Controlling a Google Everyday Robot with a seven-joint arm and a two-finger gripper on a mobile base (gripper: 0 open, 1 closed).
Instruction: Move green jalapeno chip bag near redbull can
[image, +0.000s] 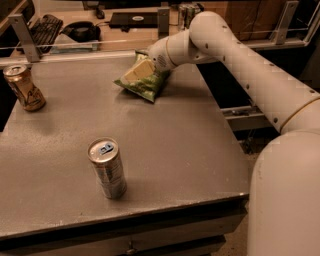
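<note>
The green jalapeno chip bag (146, 88) lies flat near the far edge of the grey table (180, 145), a little right of the middle. My gripper (138, 70) comes in from the right on the white arm and sits right on the bag's upper part, covering some of it. The redbull can (106, 168), slim and silver with a blue tab, stands upright near the table's front, left of centre. It is well apart from the bag and the gripper.
A wider gold-brown can (24, 88) stands at the far left of the table. A rail with posts runs behind the table's far edge, with a keyboard (44, 26) and dark items beyond. The table's right edge drops off beside my arm's base.
</note>
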